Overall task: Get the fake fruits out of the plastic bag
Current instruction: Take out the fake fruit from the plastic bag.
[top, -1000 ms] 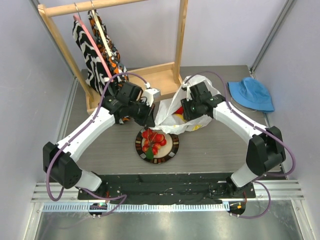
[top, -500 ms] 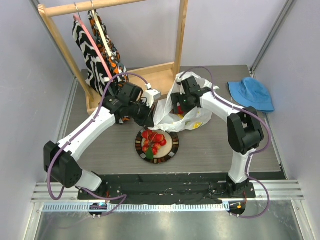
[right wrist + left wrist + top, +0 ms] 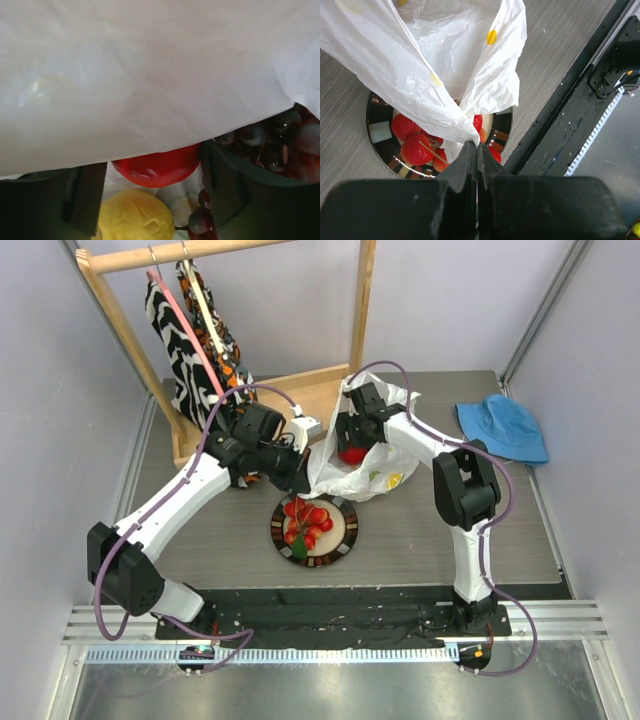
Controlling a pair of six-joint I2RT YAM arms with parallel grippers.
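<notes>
Bag (image 3: 420, 75): thin, crinkly, translucent plastic

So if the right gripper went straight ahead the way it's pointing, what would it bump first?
Probably the red apple, between the right gripper's open fingers inside the plastic bag, lemon just below. Depth is hard to judge.
</notes>
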